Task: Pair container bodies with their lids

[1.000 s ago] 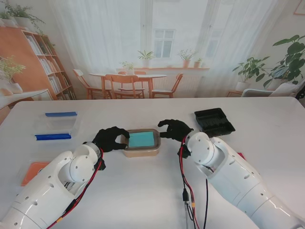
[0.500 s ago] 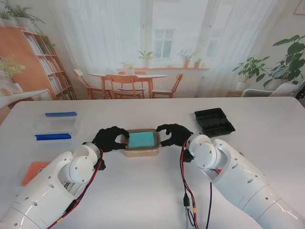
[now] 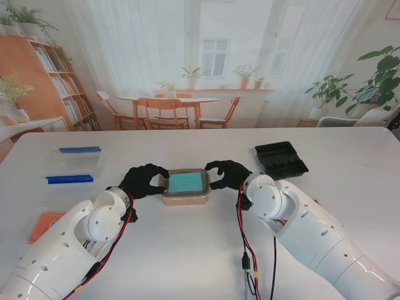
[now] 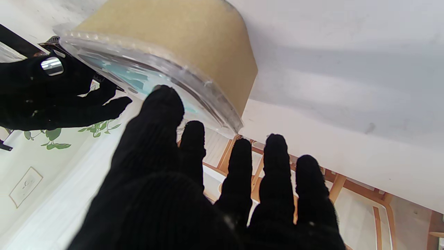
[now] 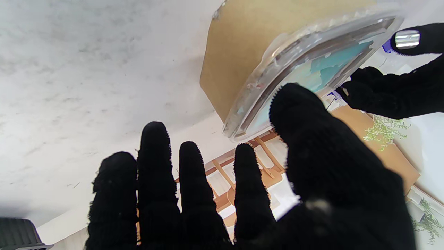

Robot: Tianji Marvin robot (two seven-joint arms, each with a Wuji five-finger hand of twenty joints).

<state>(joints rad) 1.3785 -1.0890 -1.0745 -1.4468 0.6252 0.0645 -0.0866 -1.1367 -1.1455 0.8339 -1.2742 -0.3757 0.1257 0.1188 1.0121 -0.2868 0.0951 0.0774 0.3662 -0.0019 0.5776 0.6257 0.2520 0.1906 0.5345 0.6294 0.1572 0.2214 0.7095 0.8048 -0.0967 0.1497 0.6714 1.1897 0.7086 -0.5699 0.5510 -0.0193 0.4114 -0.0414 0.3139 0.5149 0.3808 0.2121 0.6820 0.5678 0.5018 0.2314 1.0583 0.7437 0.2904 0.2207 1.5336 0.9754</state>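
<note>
The left hand, in a black glove, sits just left of centre in the stand's view, its fingers spread and its thumb pressed on the left end of the clear lid; it grips nothing. The right hand mirrors it just right of centre, fingers also apart, thumb touching the lid's right end, likewise gripping nothing. Between the two hands, at the middle of the frame, stands the tan container body with the lid lying on its rim and a teal surface showing through it. From the left wrist view the lid's edge juts past the tan wall, with the thumb against it. Farther out, a black tray lies in the right middle of the stand's view, a clear box with blue clips in the left middle, and an orange lid at the lower left, all resting on the white table.
</note>
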